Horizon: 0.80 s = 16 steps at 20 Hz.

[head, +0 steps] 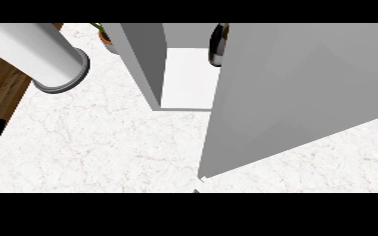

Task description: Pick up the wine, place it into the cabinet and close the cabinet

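- Cabinet [148, 60]: grey box standing on the white marbled worktop [103, 140] toward its far edge; interior floor pale, top cut off by the view.
- Cabinet door [288, 95]: swung open, a broad grey panel covering much of the right side and hiding the worktop behind it.
- Wine [215, 45]: dark bottle inside the cabinet, only a narrow strip showing past the door's edge.
- Grey cylinder [40, 55]: at the worktop's far left corner.
- Hands: none visible, so spread or closed cannot be told.
- Potted plant [107, 37]: mostly hidden behind the cabinet.
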Motion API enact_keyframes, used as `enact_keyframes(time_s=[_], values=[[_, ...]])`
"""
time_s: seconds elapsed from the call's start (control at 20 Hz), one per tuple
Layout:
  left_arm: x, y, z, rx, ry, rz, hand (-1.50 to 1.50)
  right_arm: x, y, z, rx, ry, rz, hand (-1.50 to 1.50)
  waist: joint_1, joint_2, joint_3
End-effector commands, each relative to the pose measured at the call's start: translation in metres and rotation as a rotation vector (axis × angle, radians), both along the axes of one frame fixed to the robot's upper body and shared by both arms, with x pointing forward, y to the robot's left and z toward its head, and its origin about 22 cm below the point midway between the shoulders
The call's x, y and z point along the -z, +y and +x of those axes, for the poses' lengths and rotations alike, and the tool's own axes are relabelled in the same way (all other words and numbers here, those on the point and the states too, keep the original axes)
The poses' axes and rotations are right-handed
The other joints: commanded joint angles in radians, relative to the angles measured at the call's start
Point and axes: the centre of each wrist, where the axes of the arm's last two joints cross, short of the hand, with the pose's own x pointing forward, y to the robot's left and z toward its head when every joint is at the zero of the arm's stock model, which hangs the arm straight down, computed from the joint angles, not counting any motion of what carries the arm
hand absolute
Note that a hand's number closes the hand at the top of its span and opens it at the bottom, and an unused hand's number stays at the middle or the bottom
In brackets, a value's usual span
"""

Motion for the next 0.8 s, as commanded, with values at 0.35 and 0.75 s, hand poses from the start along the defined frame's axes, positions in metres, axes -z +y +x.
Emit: enact_keyframes(time_s=[0.35, 0.75], values=[[-0.006, -0.007, 0.013, 0.053, -0.006, -0.04, -1.5, -0.025, 0.054, 0.021, -0.105, -0.004, 0.053, 1.5, 0.028, 0.01, -0.001], [0.006, -0.017, 0.016, 0.037, 0.006, -0.047, -1.5, -0.067, 0.085, 0.08, -0.068, -0.04, 0.081, 1.5, 0.041, 0.013, 0.001]])
